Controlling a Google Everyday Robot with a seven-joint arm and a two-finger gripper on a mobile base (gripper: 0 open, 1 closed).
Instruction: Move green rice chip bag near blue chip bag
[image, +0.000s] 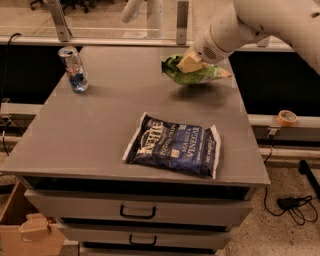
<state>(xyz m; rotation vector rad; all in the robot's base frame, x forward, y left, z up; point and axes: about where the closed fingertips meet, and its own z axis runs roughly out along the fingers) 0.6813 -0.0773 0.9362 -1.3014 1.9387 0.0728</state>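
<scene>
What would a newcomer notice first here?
The end effector at the far right of the table, gripping the green rice chip bag, which appears lifted off the surface. Next, the blue chip bag lying flat near the front edge, well apart from it. A drink can stands at the far left corner.

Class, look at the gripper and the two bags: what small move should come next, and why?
Probably carry the green rice chip bag toward the blue chip bag. The gripper holds it lifted over the far side of the table, well apart from that bag.
</scene>
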